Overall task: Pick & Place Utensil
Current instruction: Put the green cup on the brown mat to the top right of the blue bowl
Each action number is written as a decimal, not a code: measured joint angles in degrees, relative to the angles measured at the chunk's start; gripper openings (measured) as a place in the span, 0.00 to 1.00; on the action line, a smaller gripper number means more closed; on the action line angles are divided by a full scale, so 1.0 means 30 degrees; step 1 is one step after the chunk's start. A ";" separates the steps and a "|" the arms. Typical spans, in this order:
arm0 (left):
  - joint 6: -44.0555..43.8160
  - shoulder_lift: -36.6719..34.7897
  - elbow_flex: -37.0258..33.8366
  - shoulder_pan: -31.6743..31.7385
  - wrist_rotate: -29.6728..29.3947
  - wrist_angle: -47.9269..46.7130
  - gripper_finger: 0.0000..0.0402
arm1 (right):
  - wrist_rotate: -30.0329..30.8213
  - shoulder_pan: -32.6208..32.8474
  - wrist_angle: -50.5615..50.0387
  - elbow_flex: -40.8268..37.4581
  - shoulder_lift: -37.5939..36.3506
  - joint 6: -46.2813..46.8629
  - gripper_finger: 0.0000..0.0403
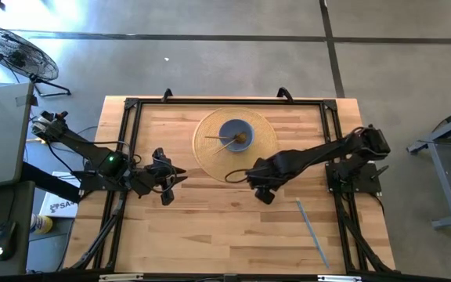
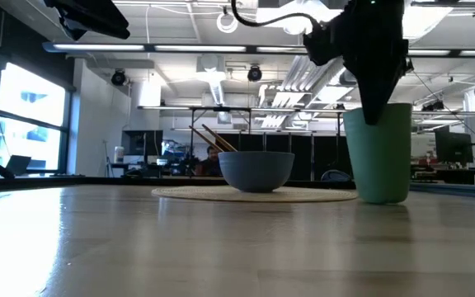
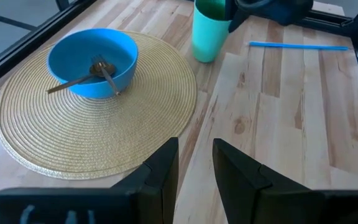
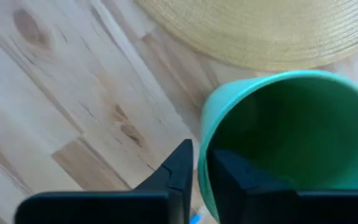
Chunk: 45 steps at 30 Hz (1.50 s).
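Closest, blue stick [image 1: 312, 229]: it lies flat on the wooden table [image 1: 210, 243], on the right side, well apart from the other things.
Green cup [image 2: 378, 157]: it stands upright on the bare wood, just beside the edge of the mat, on the near side of it.
Right gripper [image 4: 196, 157]: it hangs over the green cup. 1 finger is inside the cup and 1 is outside, and the 2 are pinched together on the cup's rim.
Left gripper [image 3: 194, 152]: it is on the left side of the table, near the mat and not touching it. Its 2 fingers [image 3: 166, 165] are a little apart, with nothing between them.
Mat [image 3: 73, 143]: it is round, woven and yellow, and it lies flat in the middle of the table, toward the far side.
Blue bowl [image 3: 92, 59]: it sits on the mat, near the mat's middle.
Utensils [image 3: 73, 81]: 2 brown ones lie in the blue bowl. Their handles lean on the rim and stick out over it. I cannot tell if they are spoons or forks.
Room: long ceiling lights [image 2: 221, 49] and windows show behind the table.
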 joint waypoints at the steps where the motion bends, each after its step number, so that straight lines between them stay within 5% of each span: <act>1: 0.0006 0.0000 0.0000 -0.0007 0.0000 0.0000 0.24 | 0.0207 0.0000 0.0062 0.0000 -0.0111 -0.0062 0.10; 17: 0.0007 0.0007 0.0000 0.0001 -0.0015 0.0012 0.24 | 0.0579 -0.0116 -0.0068 0.0007 -0.1269 0.0006 0.46; 31: 0.0007 0.0007 0.0000 0.0001 -0.0054 -0.0051 0.24 | 0.4603 0.1627 -0.4844 -0.0216 -0.7610 0.3465 0.58; 38: 0.0007 0.0038 0.0000 -0.0001 -0.0285 -0.0058 0.24 | 0.3737 0.3415 -0.4363 -0.3519 -1.0386 0.6170 0.74; 45: -0.0918 0.0626 0.0000 0.0001 -0.1071 -0.0051 0.24 | 0.2646 0.4582 0.1255 -0.8262 -1.1983 0.6998 0.90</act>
